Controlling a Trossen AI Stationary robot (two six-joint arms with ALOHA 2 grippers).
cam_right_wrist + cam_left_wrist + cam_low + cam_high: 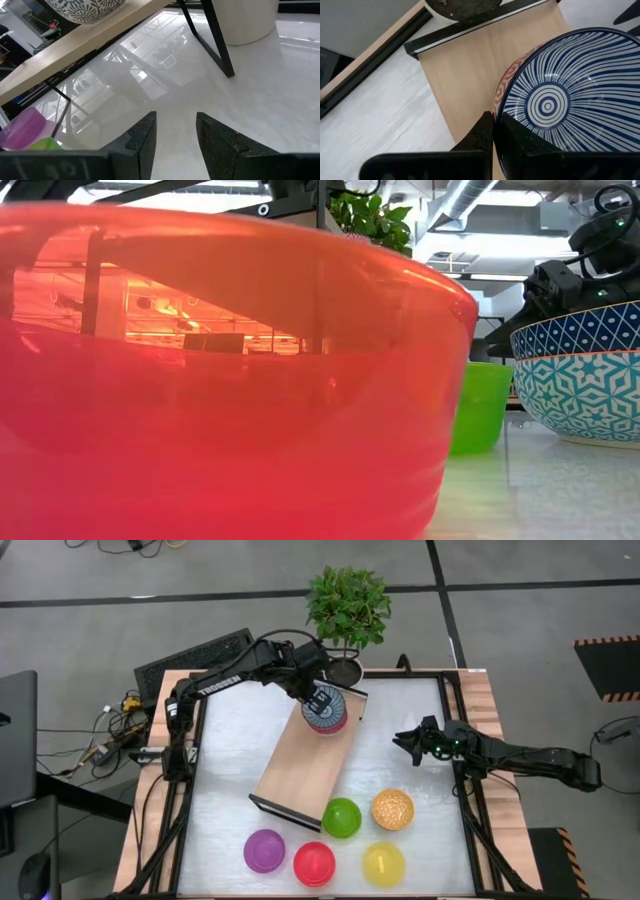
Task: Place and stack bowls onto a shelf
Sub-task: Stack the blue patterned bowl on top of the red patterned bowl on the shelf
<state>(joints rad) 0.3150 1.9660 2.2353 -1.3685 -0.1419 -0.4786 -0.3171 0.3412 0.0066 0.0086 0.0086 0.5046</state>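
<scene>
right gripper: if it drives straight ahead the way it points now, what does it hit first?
Probably the shelf. The right gripper, open and empty, hovers low over the table, aimed at the shelf's dark metal leg. No bowl lies between; depth is unclear, so it might pass under the board.

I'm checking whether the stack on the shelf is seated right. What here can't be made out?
- Left gripper pinches the blue-white bowl; this bowl hides most of the red-white bowl under it, so seating is unclear.
- High view: the gripper covers the stack.
- Low view: the red bowl blocks the shelf.
- Right wrist view: the shelf is cut off by the edge.
</scene>
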